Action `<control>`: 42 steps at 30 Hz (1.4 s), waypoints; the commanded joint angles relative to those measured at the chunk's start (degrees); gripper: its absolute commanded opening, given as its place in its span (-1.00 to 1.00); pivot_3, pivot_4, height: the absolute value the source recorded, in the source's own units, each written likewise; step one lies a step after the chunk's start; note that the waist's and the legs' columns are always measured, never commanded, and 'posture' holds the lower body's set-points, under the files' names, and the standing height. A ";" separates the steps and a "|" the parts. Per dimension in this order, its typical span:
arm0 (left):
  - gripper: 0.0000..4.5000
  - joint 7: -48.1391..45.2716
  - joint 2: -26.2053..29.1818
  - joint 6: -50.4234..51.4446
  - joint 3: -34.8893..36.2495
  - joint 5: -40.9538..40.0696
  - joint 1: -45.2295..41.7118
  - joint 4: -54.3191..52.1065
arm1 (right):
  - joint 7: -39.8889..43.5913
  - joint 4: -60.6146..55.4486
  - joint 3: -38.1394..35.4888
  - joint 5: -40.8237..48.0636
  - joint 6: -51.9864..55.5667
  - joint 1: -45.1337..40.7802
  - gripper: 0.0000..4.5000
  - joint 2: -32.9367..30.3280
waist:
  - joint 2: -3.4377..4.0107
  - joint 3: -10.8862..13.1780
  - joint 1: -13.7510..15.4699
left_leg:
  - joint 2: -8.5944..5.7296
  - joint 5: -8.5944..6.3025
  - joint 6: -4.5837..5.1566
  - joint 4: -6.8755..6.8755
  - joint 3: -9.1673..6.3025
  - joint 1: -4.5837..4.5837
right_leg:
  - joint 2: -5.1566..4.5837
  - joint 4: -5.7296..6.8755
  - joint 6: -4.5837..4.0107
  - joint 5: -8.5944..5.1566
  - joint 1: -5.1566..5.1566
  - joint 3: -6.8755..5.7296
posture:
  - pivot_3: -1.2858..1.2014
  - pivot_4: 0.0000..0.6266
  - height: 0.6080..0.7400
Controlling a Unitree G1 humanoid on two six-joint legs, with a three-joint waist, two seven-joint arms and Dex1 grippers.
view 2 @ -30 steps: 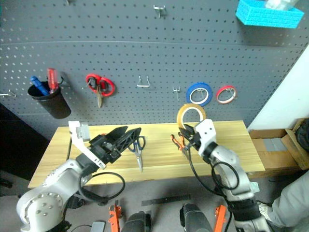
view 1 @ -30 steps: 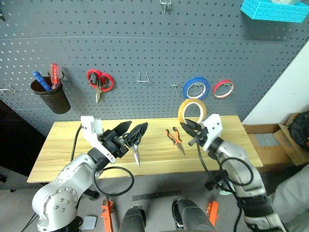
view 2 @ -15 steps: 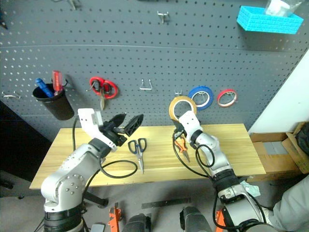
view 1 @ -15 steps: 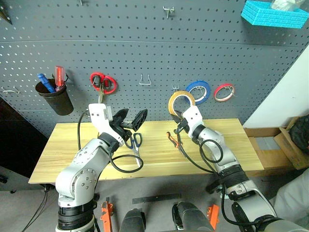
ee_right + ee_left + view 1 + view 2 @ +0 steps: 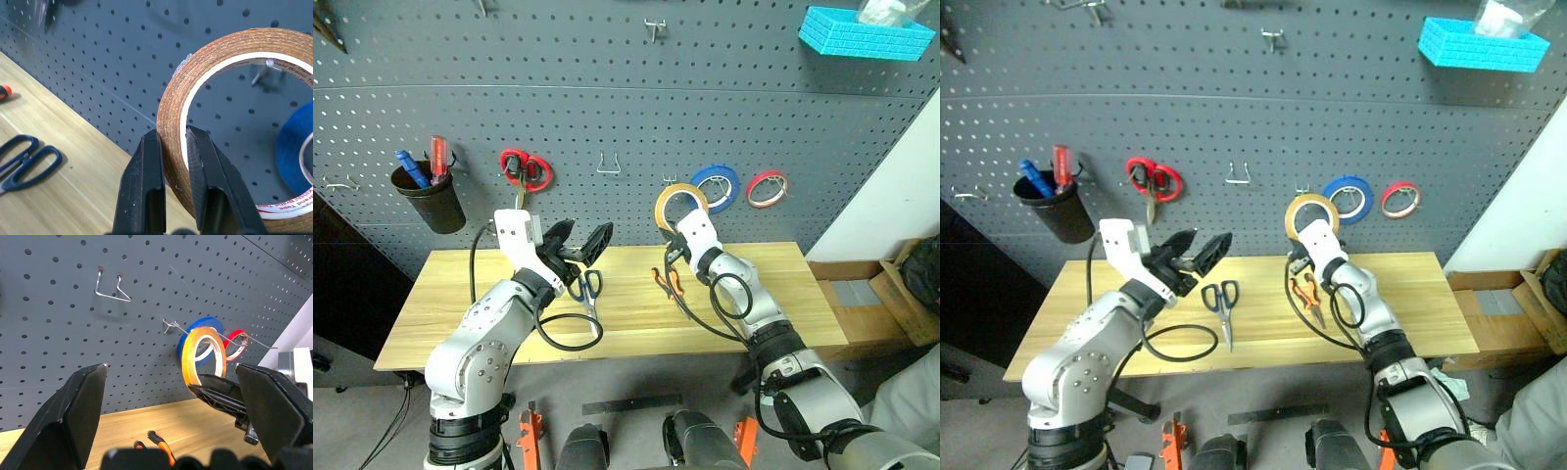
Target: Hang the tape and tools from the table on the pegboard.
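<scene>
Two black fingers of the right gripper (image 5: 674, 238) pinch the yellow tape (image 5: 680, 207) upright against the pegboard (image 5: 607, 117), its hole facing a bare hook (image 5: 172, 325) for threading, while the left gripper (image 5: 579, 250) waits spread and empty above the table (image 5: 773, 294).

The pegboard (image 5: 607, 88) is dark grey, dotted with rows of small holes. The bench (image 5: 489, 304) is light yellowish wood with visible grain. The tape (image 5: 680, 204) is yellow, with a white inner rim. Beside it hang a blue ring (image 5: 713, 183) and a red ring (image 5: 767, 187). The scissors (image 5: 1221, 299) on the bench have dark blue handles; the pliers (image 5: 1307, 294) have orange-and-black ones. Red-handled scissors (image 5: 524, 169) hang on the board. The cup (image 5: 433, 199) is black, holding red and blue screwdrivers (image 5: 426, 164). The basket (image 5: 867, 31) is bright blue. Both end effectors (image 5: 582, 247) are black.
</scene>
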 commanded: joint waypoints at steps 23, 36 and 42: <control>1.00 -2.11 0.32 -0.79 -1.51 1.33 1.27 -1.63 | 2.72 -28.13 -4.42 6.28 25.45 12.66 0.98 -2.69 | 0.01 -0.07 0.27 | -0.02 0.06 0.07 0.10 0.06 0.17 | 0.01 0.41 -0.03 -0.03 -0.02 0.05 | 0.06 -0.74 1.00; 1.00 2.83 -5.09 -0.59 -4.61 4.24 14.54 -3.56 | 4.84 -42.05 -1.70 10.27 51.01 13.76 0.98 -8.68 | 0.18 0.16 -0.05 | 0.04 0.06 0.09 0.03 0.16 0.32 | 0.04 0.44 -0.36 -0.25 -0.01 0.10 | 0.05 -0.51 1.00; 1.00 3.90 -5.85 0.29 -4.31 2.59 20.96 -8.64 | 0.40 -38.68 0.74 8.29 55.91 14.90 0.98 -6.83 | 0.44 1.60 0.15 | 0.06 0.05 0.09 0.05 0.11 0.35 | 0.04 0.43 -0.49 -0.33 -0.01 0.10 | 0.08 -0.34 1.00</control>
